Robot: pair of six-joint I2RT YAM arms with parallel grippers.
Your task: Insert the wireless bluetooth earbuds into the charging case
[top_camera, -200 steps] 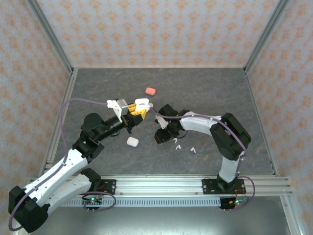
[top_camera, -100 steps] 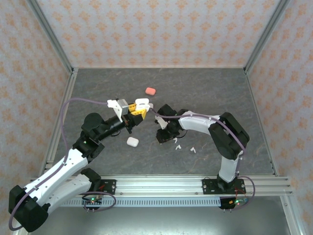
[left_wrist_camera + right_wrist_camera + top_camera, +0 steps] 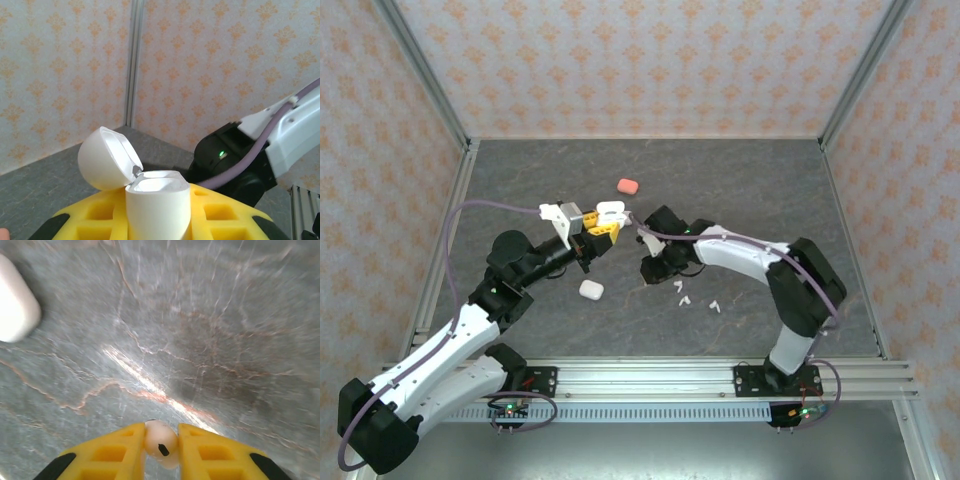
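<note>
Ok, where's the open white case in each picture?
Top external: open white case mid-table, held by the left gripper.
Left wrist: the case bottom centre, lid flipped up left.
Right wrist: the top-left white case is another one, lying on the grey table.
Shared landmark: the grey table.

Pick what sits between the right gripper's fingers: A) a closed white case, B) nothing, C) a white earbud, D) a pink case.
C: the right wrist view shows a small white earbud pinched in the right gripper, just above the grey table.
</note>
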